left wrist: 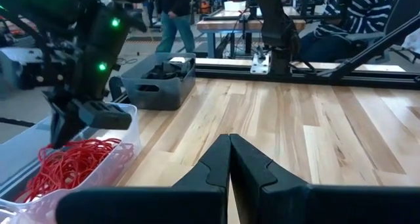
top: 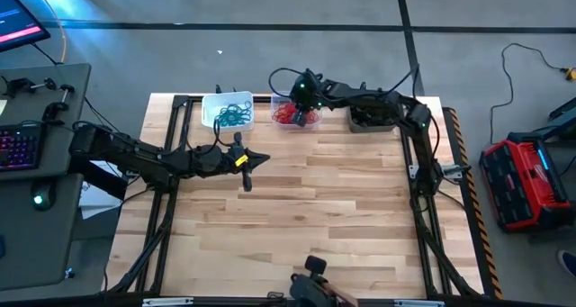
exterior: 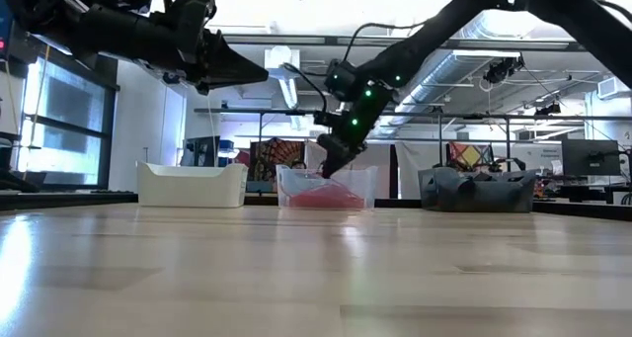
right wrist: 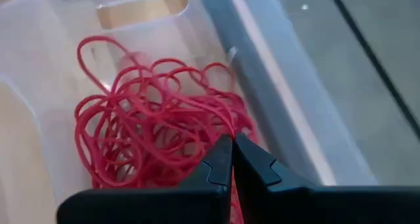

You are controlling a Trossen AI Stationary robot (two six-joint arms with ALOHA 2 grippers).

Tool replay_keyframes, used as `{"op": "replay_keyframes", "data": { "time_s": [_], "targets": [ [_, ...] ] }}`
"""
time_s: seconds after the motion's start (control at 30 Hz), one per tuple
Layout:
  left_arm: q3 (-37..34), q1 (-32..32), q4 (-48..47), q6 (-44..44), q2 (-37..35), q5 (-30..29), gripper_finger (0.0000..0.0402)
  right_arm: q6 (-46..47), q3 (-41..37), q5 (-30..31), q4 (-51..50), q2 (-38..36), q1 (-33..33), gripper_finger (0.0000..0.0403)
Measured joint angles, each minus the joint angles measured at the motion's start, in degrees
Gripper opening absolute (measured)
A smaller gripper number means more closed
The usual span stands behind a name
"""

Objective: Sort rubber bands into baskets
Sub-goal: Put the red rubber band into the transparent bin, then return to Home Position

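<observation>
Three baskets stand in a row at the table's far edge: a white one (top: 216, 102) with teal rubber bands (top: 234, 116), a clear one (top: 310, 125) with red rubber bands (right wrist: 151, 125), and a dark grey one (top: 372, 118). My right gripper (right wrist: 233, 140) is shut. It slants down into the clear basket, with its tips just over the red heap (left wrist: 72, 161). My left gripper (top: 261, 158) is shut with nothing in it. It hangs level above the bare boards, near the white basket's front. My right gripper's shut fingertips (right wrist: 223, 152) stand right at the top strands of the red heap (right wrist: 231, 122), coming from above at a slant. I cannot tell whether they touch or pinch a strand.
Black frame rails (top: 432, 176) run along the table's left and right sides. A camera mount (top: 310, 284) sits at the near edge. Bare wood fills the table's middle and near half (top: 315, 217). People stand in the room beyond (left wrist: 174, 14).
</observation>
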Motion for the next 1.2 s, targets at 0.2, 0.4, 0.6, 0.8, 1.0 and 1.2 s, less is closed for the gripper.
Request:
{"op": "replay_keyframes", "data": {
  "time_s": [0.2,0.4,0.6,0.8,1.0,1.2],
  "targets": [
    [0.0,0.06,-0.13,0.16,0.0,-0.77,0.0,0.46,0.04,-2.34,-0.35,1.96,-0.93,0.0001],
    [0.0,0.06,-0.1,-0.52,0.0,-0.79,0.0,-0.24,0.04,-2.33,-1.35,2.38,-0.77,0.0036],
    [0.0,0.06,-0.07,-0.7,0.0,-0.79,0.0,-0.07,0.04,-2.36,-1.71,1.78,-0.6,0.0102],
    [0.0,0.06,-0.01,-0.66,0.0,-0.81,0.0,-0.41,0.04,-2.19,-2.31,-0.87,-0.2,0.0108],
    [0.0,0.06,0.02,-0.68,0.0,-0.81,0.0,-1.66,-0.54,-4.38,-1.25,-3.83,0.71,0.0027],
    [0.0,0.08,0.01,-0.7,0.0,0.91,0.0,-1.31,-6.94,-8.0,6.9,-6.73,2.12,0.0005]
  ]
}}
